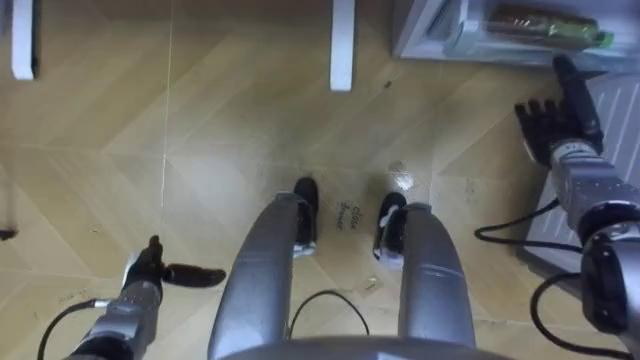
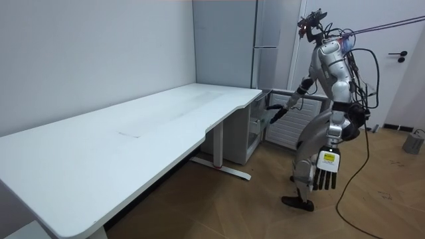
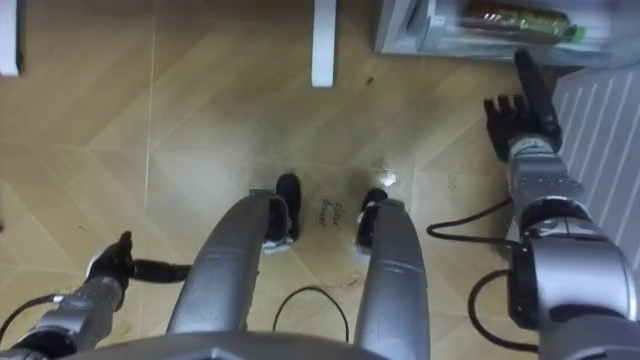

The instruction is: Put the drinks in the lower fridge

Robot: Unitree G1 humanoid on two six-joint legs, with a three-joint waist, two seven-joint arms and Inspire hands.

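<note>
Apparently the drinks [image 1: 548, 24] lie inside the open lower fridge [image 1: 425, 35]; hard to tell. Right hand [image 1: 548, 125] near its front, fingers straight, spread, empty. Left hand [image 1: 148, 272] hangs low, fingers straight, empty.

One white desk [image 2: 133, 126] was counted in the room view. Two of its white legs were counted in the eye views, a left leg [image 1: 21, 40] and a middle leg [image 1: 342, 45]. One tall grey fridge [image 2: 265, 40] was counted. One drink bottle [image 1: 548, 27] was made out inside its open lower part. One small metal bucket [image 2: 413, 141] was noted on the floor. Two robot hands were counted: left hand [image 1: 148, 268], right hand [image 1: 545, 120].
</note>
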